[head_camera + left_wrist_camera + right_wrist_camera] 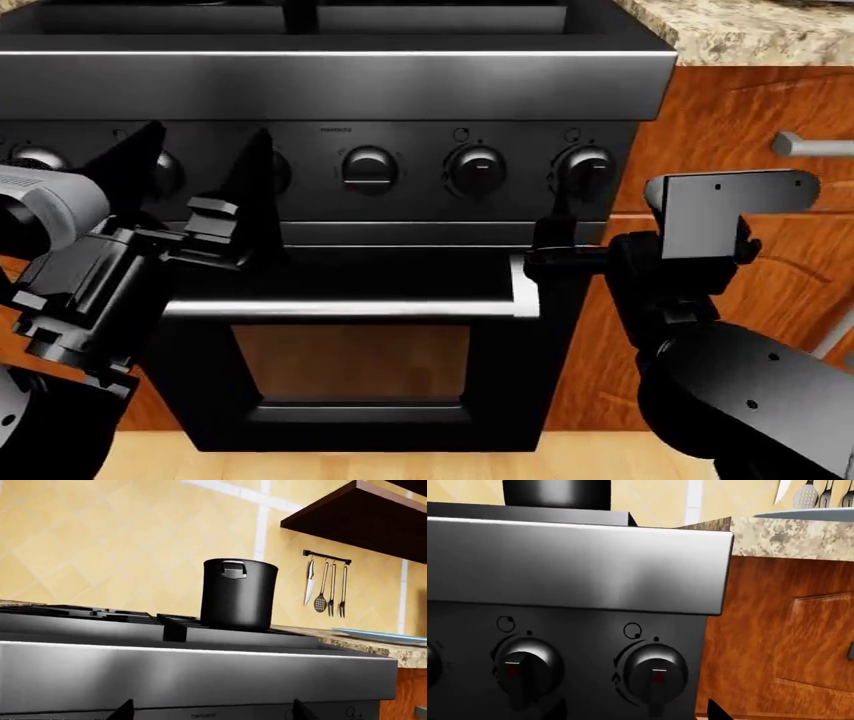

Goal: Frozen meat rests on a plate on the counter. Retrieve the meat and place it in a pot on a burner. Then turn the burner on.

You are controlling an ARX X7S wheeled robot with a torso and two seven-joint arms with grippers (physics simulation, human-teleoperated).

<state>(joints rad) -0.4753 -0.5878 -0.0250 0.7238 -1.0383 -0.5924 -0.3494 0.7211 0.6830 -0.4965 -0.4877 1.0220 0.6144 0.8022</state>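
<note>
While both arms hang before the oven front:
Stove (pixel 334 85): knobs face the grippers.
Counter (pixel 373 647): just beside the stove.
Pot (pixel 238 594): upright on a burner.
Plate (pixel 380 635): on the counter — meat not visible.
Left gripper (pixel 200 170): spread, empty.
Right gripper (pixel 545 262): state unclear — cannot tell.

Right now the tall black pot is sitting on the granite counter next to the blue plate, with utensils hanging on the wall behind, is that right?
Not quite. The pot stands on the black stove top, on a burner grate, not on the granite counter. The left wrist view shows this. The rest holds: the blue plate lies on the counter beside the stove, and the utensils hang on the wall behind.
</note>
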